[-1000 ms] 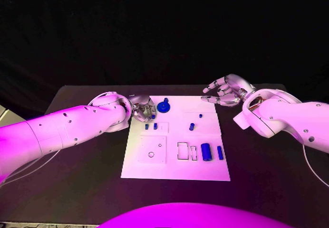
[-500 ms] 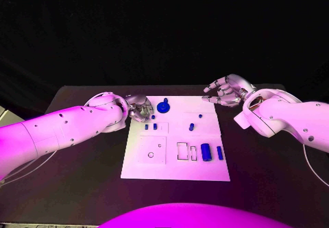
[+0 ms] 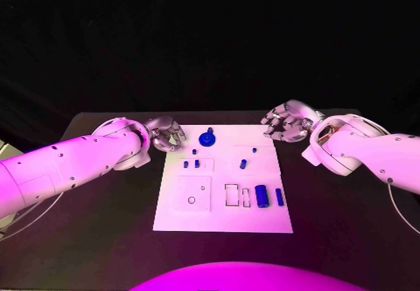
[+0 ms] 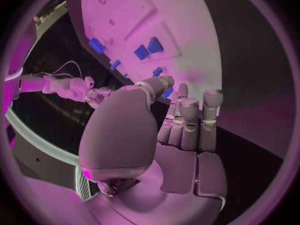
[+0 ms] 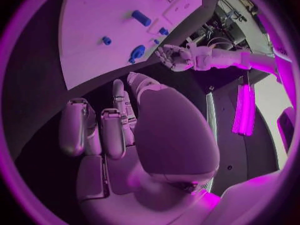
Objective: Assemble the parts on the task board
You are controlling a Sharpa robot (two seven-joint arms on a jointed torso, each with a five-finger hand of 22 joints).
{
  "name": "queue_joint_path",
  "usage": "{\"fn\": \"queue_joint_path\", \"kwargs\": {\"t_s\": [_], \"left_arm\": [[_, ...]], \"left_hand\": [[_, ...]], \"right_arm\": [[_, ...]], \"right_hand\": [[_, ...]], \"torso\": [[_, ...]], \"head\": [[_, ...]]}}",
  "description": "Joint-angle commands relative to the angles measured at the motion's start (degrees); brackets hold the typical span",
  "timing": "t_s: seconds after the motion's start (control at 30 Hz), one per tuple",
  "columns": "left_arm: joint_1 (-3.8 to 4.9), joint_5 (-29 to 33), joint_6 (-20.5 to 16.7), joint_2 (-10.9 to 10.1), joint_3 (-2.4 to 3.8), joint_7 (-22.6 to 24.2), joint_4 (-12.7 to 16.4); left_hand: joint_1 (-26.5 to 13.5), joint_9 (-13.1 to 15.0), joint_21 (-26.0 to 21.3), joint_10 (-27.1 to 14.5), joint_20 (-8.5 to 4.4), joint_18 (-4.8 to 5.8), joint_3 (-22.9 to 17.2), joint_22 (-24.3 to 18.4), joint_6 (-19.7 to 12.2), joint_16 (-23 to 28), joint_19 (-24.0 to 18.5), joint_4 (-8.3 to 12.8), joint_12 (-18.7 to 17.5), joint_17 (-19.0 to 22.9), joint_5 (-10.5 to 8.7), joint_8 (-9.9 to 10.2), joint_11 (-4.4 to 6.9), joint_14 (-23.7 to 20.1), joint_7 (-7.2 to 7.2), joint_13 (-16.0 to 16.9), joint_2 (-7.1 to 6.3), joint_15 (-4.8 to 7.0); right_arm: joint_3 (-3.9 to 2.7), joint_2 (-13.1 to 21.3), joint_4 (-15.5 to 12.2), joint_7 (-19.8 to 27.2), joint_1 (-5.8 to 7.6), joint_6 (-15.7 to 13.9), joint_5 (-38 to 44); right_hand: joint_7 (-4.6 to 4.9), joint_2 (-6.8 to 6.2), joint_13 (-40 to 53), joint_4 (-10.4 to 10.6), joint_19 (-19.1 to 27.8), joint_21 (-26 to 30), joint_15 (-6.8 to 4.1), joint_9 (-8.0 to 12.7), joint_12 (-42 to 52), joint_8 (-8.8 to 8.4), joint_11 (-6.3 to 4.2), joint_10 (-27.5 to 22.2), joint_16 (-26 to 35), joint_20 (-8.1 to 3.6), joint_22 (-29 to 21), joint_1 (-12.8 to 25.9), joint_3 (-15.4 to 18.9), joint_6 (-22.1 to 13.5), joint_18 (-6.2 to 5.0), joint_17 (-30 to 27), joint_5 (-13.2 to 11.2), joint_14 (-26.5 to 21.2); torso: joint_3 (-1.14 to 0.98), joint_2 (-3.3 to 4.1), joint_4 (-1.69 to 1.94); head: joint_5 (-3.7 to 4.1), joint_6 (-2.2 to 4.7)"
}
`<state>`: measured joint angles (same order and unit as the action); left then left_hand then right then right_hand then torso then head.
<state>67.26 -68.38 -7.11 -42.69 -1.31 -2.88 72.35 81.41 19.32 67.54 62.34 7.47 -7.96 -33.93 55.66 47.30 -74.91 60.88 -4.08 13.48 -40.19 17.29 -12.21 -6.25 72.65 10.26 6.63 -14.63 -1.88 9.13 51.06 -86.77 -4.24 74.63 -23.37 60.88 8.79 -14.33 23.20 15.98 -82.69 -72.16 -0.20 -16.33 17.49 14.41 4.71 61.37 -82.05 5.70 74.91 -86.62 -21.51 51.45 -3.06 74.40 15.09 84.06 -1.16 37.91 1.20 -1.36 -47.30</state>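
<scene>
the flat white rectangular task board [image 3: 223, 218] lies at the centre of the black surface [image 3: 105, 206]. nearest the robot, at about 4 o'clock on the board, a large blue cylinder part [image 3: 263, 195] lies flat with a slimmer blue rod part [image 3: 280, 196] just beside it. further on, near the board's middle, two small blue peg parts [image 3: 191, 163] sit at 10 o'clock and a short blue pin part [image 3: 243, 163] at 1 o'clock. at 12 o'clock lies a round blue knob part [image 3: 207, 139].

the left robot hand [image 3: 164, 134] hovers off the board's far left corner, fingers curled inward and grasping nothing. the right robot hand [image 3: 284, 125] hovers off the far right corner, likewise curled and empty.

risk assessment: no part is held, so assembly appears to be at an early stage. the cylinder and rod lie on their sides; a glancing touch could roll them off the board. the small pegs stand close together; a broad approach could knock one while taking the other. both hands converging on the knob could collide.
</scene>
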Motion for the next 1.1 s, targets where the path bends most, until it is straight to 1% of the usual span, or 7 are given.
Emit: {"fn": "queue_joint_path", "kwargs": {"t_s": [0.03, 0.07, 0.1, 0.23, 0.37, 0.7, 1.1], "left_arm": [[0.05, 20.3, -3.2, -1.5, 0.31, 8.6, 1.5], [0.06, 25.6, -2.8, -2.2, 0.40, 10.7, 2.1], [0.06, 30.7, -2.1, -2.9, 0.46, 12.7, 2.8], [0.06, 45.5, 1.1, -5.3, 0.60, 18.9, 5.3], [0.05, 52.4, 3.4, -7.1, 0.65, 22.2, 7.4], [0.02, 57.4, 5.1, -9.1, 0.67, 24.9, 10.1], [0.02, 58.5, 5.3, -9.6, 0.67, 25.4, 11.0]], "left_hand": [[-0.1, 0.2, -2.1, 0.4, 0.17, -1.17, -0.4, -2.9, 1.7, 1.6, -2.7, 0.2, 0.7, 3.8, -0.03, -1.0, -0.26, -2.0, 0.28, 0.4, 0.72, -0.22], [-0.2, 0.1, -5.3, -0.2, 0.31, -2.08, -0.4, -7.0, 1.9, 4.6, -6.6, 0.4, 1.1, 9.5, -0.07, -1.2, -0.48, -5.3, 0.48, 0.7, 0.70, -0.39], [-0.3, 0.0, -7.5, -0.9, 0.44, -2.60, -0.3, -9.5, 2.0, 6.9, -9.1, 0.6, 1.4, 12.8, -0.10, -1.3, -0.68, -7.7, 0.67, 0.8, 0.80, -0.54], [-0.8, -0.5, -10.3, -2.2, 0.81, -2.60, 0.6, -11.0, 1.9, 10.9, -11.1, 0.9, 2.8, 14.8, -0.15, -1.5, -0.98, -10.7, 0.98, 1.5, 1.25, -0.85], [-1.2, -0.7, -12.2, -2.6, 1.03, -2.59, 1.8, -12.1, 1.9, 13.1, -12.1, 0.8, 3.7, 15.8, -0.13, -1.8, -1.06, -12.2, 1.06, 1.9, 1.55, -1.04], [-1.4, -0.8, -13.9, -3.0, 1.18, -2.57, 2.7, -13.1, 2.2, 15.0, -12.6, 0.8, 4.5, 16.7, -0.10, -2.1, -1.12, -13.3, 1.12, 2.2, 1.87, -1.19], [-1.4, -0.9, -14.3, -3.2, 1.22, -2.56, 3.0, -13.4, 2.1, 15.4, -12.7, 0.8, 4.7, 16.9, -0.08, -2.1, -1.20, -13.5, 1.21, 2.3, 1.90, -1.25]], "right_arm": [[0.03, -0.6, 0.4, -0.2, -0.48, 4.1, 14.6], [0.04, -0.8, 0.7, -0.6, -0.66, 4.2, 16.8], [0.05, -1.1, 0.9, -1.0, -0.83, 4.4, 18.9], [0.09, -2.0, 1.8, -2.9, -1.48, 5.0, 25.8], [0.13, -3.1, 2.7, -4.4, -2.10, 5.9, 29.9], [0.19, -5.6, 4.3, -5.7, -3.57, 7.6, 33.9], [0.21, -8.1, 6.5, -6.2, -4.53, 8.8, 34.8]], "right_hand": [[0.14, -1.13, -3.5, -0.3, -0.1, 0.1, 0.52, 0.0, -3.4, -0.07, 0.27, 0.6, 0.1, 0.36, 6.1, 0.4, -1.5, 1.3, -0.73, 0.0, -0.1, 2.5], [0.14, -1.25, -3.9, -0.3, -0.1, 0.2, 0.55, 0.0, -3.8, -0.08, 0.24, 0.7, 0.1, 0.38, 6.1, 0.5, -1.6, 1.4, -0.73, 0.1, -0.1, 2.5], [0.10, -1.42, -4.8, -0.4, -0.1, 0.3, 0.59, 0.0, -4.6, -0.05, 0.33, 0.5, 0.1, 0.42, 6.1, 0.6, -1.9, 1.6, -0.74, 0.0, -0.1, 2.5], [-0.30, -1.92, -7.8, -1.0, 0.5, 1.8, 0.64, 0.0, -7.1, -0.28, 0.28, 0.0, 0.2, 0.24, 5.4, 0.9, -2.7, 1.8, -1.06, -0.2, -0.2, 2.5], [-0.55, -2.01, -9.1, -1.4, 0.6, 2.3, 0.36, 0.0, -8.0, -0.39, 0.10, -0.3, 0.4, -0.12, 5.3, 1.0, -2.9, 1.9, -1.16, -0.4, -0.2, 2.4], [-1.10, -1.59, -11.8, -2.3, 0.3, 2.3, -0.72, -0.1, -9.4, -0.32, -0.45, 0.9, 0.9, -1.18, 5.4, 0.9, -4.3, 3.0, -1.12, -1.3, -0.1, 2.4], [-1.07, -1.32, -13.5, -2.7, -0.1, 1.7, -0.41, -0.3, -10.2, -0.22, -0.50, 2.5, 1.6, -1.14, 5.8, 1.5, -6.0, 3.9, -0.93, -2.8, -0.1, 2.3]], "torso": [[-0.09, 0.12, -0.08], [-0.08, 0.13, -0.05], [-0.09, 0.14, -0.05], [0.04, 0.13, 0.09], [0.07, 0.09, 0.16], [0.13, 0.05, 0.15], [0.06, 0.13, 0.12]], "head": [[1.14, 0.41], [1.42, 0.46], [1.78, 0.56], [3.30, 0.81], [3.75, 0.86], [3.93, 0.82], [3.83, 0.76]]}}
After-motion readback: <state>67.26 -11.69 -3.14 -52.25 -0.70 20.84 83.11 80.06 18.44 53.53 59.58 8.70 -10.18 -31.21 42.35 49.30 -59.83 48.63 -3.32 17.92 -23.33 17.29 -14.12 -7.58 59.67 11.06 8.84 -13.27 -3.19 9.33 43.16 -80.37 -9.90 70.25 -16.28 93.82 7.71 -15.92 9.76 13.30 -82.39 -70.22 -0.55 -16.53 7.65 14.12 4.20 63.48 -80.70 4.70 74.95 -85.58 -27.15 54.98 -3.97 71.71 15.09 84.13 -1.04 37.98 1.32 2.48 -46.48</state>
